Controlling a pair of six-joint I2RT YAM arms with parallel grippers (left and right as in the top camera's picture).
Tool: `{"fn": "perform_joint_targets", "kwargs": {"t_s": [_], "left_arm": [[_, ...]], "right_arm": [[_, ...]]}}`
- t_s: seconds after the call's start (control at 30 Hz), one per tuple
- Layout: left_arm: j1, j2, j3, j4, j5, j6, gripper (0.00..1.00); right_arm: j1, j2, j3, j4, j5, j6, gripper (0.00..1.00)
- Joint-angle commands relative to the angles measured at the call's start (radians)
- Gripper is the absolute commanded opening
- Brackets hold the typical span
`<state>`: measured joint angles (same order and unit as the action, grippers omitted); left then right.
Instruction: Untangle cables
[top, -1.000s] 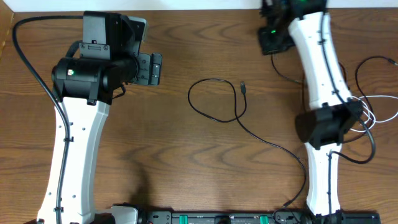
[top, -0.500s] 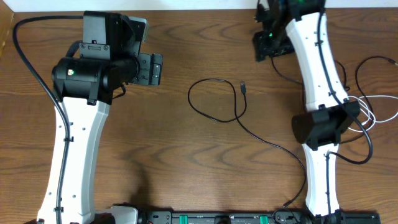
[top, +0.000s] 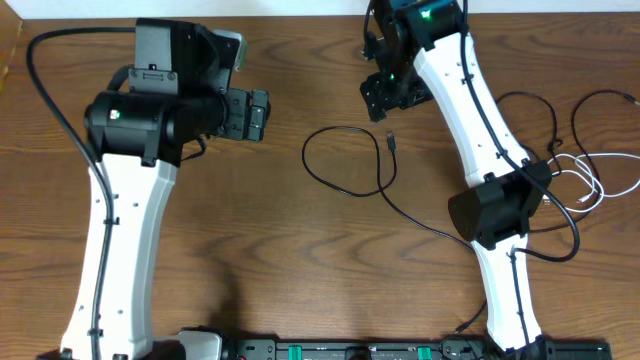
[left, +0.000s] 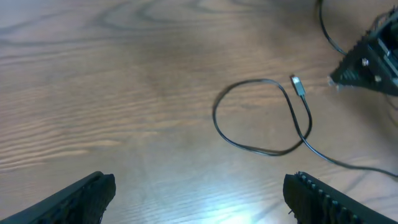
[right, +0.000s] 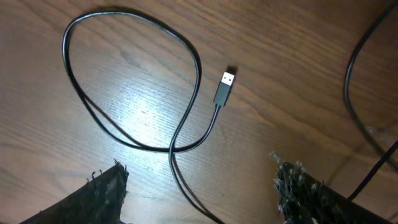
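Black cable (right: 198, 62) lies looped on wooden worktop (top: 300, 260) between the arms, plug (right: 224, 88) free; white cable (top: 596, 190) far right. Left tool (left: 199, 183) and right tool (right: 199, 171) both released, gripping nothing.

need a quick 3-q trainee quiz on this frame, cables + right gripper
1. True or false: the right gripper is shut on the plug of the black cable.
2. Where does the white cable lie in the overhead view? A) inside the black loop B) far right C) far left
3. Fill in: next to its plug, the black cable crosses itself to form one ____.
Key: 1 false, it is open and empty; 2 B; 3 loop.
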<state>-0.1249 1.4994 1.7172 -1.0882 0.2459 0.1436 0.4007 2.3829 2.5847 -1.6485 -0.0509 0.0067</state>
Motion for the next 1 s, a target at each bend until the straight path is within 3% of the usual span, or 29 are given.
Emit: {"fn": "perform_joint_targets", "kwargs": {"t_s": [0.0,0.47,0.9,0.97], "left_arm": [[0.004,0.087,0.005,-0.015,0.076,0.02,0.92],[0.003,0.403,0.005,-0.036,0.285,0.051,0.91],[-0.013,0.575,0.005,-0.03,0.262,0.069,0.91],[-0.021,0.604,0.005,-0.029,0.259,0.073,0.86]], "right_arm": [[-0.011,-0.019,-0.003,0.011,0.029,0.001,0.75],[-0.113,-0.019,-0.003,0.014,0.1,0.042,0.74],[-0.121,-0.019,-0.003,0.01,0.096,0.041,0.74],[-0.119,-0.019,-0.003,0.01,0.096,0.041,0.74]]}}
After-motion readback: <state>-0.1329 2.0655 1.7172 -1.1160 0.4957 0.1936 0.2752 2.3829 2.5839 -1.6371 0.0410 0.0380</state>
